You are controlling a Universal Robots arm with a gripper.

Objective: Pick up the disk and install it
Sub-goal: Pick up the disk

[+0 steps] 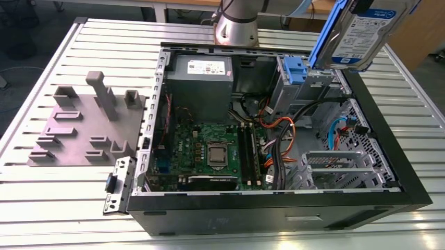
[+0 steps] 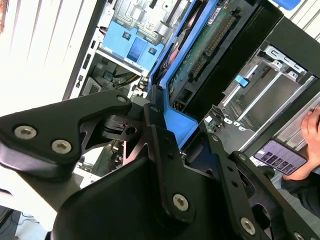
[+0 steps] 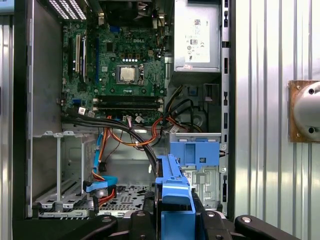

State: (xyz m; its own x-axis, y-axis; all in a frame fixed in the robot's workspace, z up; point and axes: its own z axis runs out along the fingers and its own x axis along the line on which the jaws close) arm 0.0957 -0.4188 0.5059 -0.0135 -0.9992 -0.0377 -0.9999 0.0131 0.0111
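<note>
I observe a slatted metal tabletop (image 1: 83,203). Open computer case (image 1: 278,208) rests centrally; grey fixture plate (image 1: 83,130) lies near one side edge, just beside the case.

We are seeing a table (image 1: 62,62) of ribbed, pale metal slats taking up most of the exterior view. A dark floor (image 1: 21,31) is showing past its far corner on the exterior view's left, and a wooden panel (image 1: 424,36) is standing behind it on the right. Bright, even light is glaring off the slats
</note>
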